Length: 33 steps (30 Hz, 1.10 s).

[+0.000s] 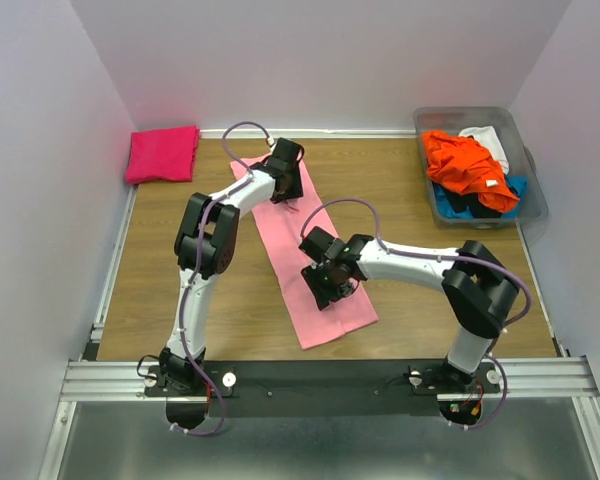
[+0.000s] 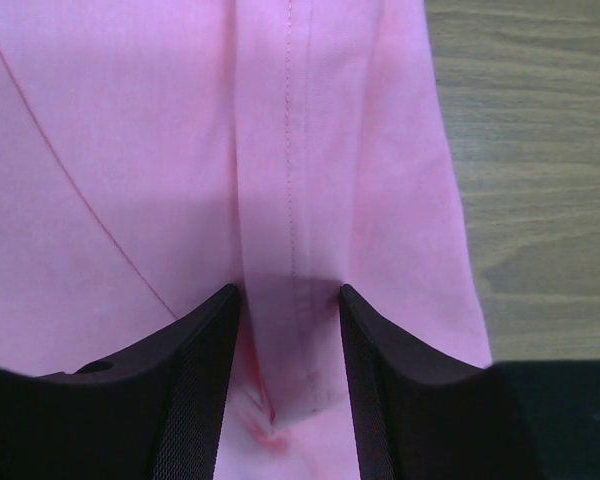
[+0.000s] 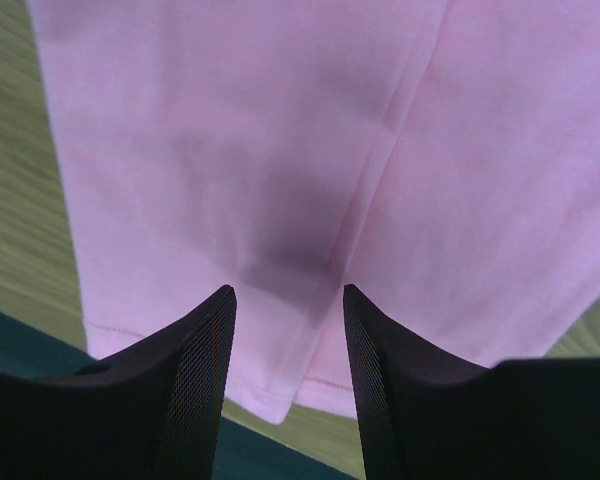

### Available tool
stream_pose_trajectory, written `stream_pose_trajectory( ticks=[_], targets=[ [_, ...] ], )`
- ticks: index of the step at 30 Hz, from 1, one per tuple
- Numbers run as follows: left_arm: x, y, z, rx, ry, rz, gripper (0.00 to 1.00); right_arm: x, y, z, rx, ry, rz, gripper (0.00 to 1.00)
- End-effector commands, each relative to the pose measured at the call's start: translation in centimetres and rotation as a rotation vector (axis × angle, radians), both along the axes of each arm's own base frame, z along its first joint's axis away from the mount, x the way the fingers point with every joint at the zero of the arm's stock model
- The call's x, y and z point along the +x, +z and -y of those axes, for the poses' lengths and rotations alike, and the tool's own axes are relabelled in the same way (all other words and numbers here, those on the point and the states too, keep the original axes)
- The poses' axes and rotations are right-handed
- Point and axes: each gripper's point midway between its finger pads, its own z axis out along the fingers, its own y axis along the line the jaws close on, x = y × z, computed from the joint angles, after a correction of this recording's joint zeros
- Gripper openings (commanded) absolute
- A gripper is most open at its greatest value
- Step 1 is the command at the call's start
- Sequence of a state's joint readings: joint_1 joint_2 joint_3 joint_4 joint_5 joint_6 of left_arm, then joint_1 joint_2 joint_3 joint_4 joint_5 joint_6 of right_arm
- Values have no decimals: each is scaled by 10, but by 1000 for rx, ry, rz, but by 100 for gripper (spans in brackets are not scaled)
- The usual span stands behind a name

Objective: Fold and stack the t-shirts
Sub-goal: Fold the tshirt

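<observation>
— Left gripper (image 2: 288, 290) first: how does it stand?

— Jaws apart, tips down on the far end of the light pink t-shirt (image 1: 278, 250). A raised fold of the cloth with a stitched seam (image 2: 290, 150) runs between its fingers (image 2: 195, 380). They straddle it with no clear gap on either side and do not pinch it.

— And the right gripper (image 3: 288, 290)?

— Much the same: jaws apart, tips on the near end of the same shirt. A soft crease runs between them, and the hem (image 3: 110, 328) lies just below.

— Now the scene, biggest thing first.

— The wooden bench (image 1: 400, 200) carries everything. On it the light pink t-shirt lies folded into a long narrow strip. It slants from the far middle toward the near right, with one arm at each end.

— Next?

— A clear plastic bin (image 1: 470, 112) sits at the far right corner, well apart from the strip. At the far left corner a magenta t-shirt (image 1: 163, 153) lies folded into a neat square, overhanging the bench's edge.

— What is in the bin?

— An orange t-shirt (image 1: 460, 160) lies crumpled on top. A white cloth (image 1: 485, 140) sits behind it, with a blue cloth (image 1: 442, 205) and a black cloth (image 1: 475, 205) beneath. I cannot tell what garments those three are.
</observation>
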<state>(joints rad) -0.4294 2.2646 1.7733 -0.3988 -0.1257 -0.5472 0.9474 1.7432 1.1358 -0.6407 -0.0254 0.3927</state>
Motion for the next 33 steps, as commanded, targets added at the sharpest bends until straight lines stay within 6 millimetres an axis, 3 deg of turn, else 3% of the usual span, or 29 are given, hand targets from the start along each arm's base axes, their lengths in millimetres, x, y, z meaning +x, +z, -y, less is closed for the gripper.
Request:
stream_pose_trajectory(
  ticks=[1,2,6,11,12,16,19,20,22,23,26,27,29,30,32,33],
  targets=[
    [16,-6,-4,31,20,18,53,1,-13,-11,5,11,-36,55],
    [17,-16,-5,40,20,1,53,1,-16,-12,0,14,-40,55],
    [32,-27,-10,38,11,-13,53,6,-22,-17,-15,32,-44,55],
    [62,-23,-15,-15,-15,37,54,15,-30,-35,-7,52,-56,55],
    [64,-29,-14,-28,-25,30,54,15,-31,-36,-5,56,-64,55],
    [85,-23,-17,-62,-36,65,55,11,-35,-41,5,79,-96,55],
    [90,-22,-13,-108,-61,77,59,7,-31,-43,22,96,-117,55],
    [91,-19,-12,-117,-67,82,64,7,-28,-44,23,95,-118,55],
    [90,-7,-9,-139,-78,95,70,13,-13,-52,56,99,-88,56],
    [90,13,-8,-156,-84,120,75,16,-6,-54,61,99,-74,58],
    [84,40,-6,-193,-70,148,83,30,25,-65,97,98,-9,62],
    [84,70,-6,-206,-67,194,85,34,33,-66,104,95,10,64],
    [78,92,-11,-205,-53,220,87,42,54,-62,105,75,70,68],
    [75,126,-16,-205,-39,273,87,47,63,-61,107,64,97,71],
    [62,139,-25,-187,-19,285,88,54,73,-49,81,33,148,73],
    [52,176,-31,-192,-11,342,88,54,79,-41,82,10,159,75]
  ],
)
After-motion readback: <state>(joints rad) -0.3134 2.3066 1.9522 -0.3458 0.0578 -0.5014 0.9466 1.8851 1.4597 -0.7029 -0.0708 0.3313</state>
